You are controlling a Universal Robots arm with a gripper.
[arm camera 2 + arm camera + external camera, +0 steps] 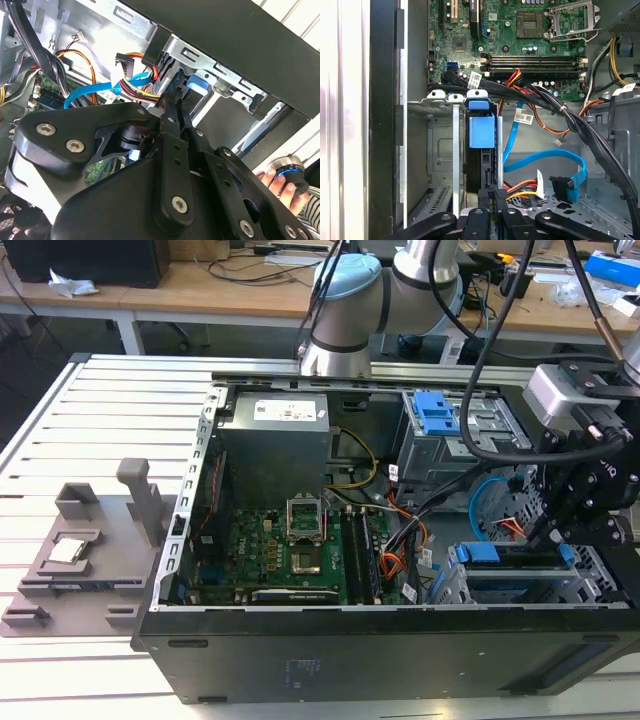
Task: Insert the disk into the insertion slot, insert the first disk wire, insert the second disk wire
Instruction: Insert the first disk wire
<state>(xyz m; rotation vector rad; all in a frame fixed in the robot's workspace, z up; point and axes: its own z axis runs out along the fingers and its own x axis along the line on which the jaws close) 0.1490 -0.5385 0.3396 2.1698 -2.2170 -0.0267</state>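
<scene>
The disk [500, 555] in its blue carrier sits inside the insertion slot [470, 585], the low grey cage at the exterior view's right. In the first wrist view the disk [481, 131] stands edge-on between the slot's rails [442, 97]. My gripper [545, 538] reaches down to the disk's rear end. Its fingertips [487, 196] are close together where the first disk wire [522, 187] ends, shut on its connector. In the second wrist view that red-orange wire [142, 85] runs up to my gripper [172, 102]. The second disk wire [545, 161] loops free beside it, its connector [560, 184] lying loose.
A taller cage with a blue latch [440, 415] stands behind the slot. Thick black cables [570, 115] cross above the blue loop. The green board [290, 550] and power supply [275, 440] fill the case's other half. A hand [277, 182] holds a round knob outside the case.
</scene>
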